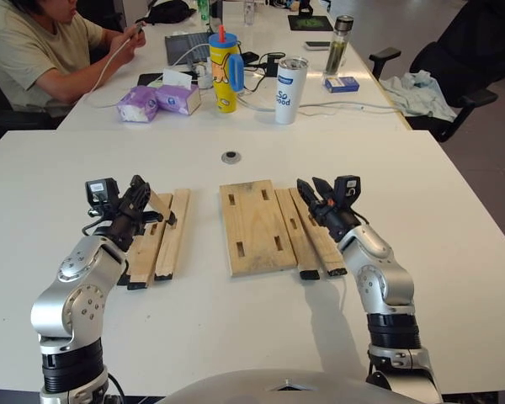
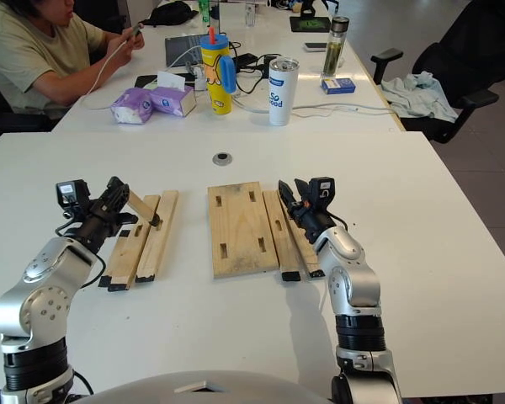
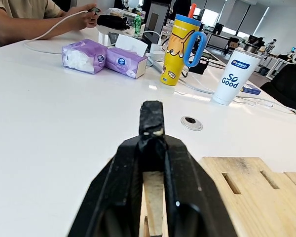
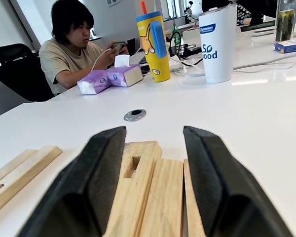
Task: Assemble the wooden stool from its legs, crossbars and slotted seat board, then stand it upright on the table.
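- We see the white table [image 1: 236, 328] bearing all the stool parts.
- The slotted seat board [image 1: 254, 225] lies flat at the middle.
- Two wooden bars [image 1: 293, 231] lie just beside its right edge; the left planks [image 1: 175, 231] lie well apart on the other side.
- Our right gripper [image 1: 310, 183] hovers over the far ends of those two bars, fingers spread.
- Our left gripper [image 1: 141, 195] pinches a black-tipped stick [image 1: 160, 205], tilted over the left planks.

the slotted seat board [image 1: 254, 225] lies mid-table [image 1: 261, 324] with two legs [image 1: 300, 231] just beside its right edge, other legs [image 1: 173, 234] well apart to its left, a crossbar [image 1: 162, 209] tilted over those, and a grommet [image 1: 230, 156] behind.
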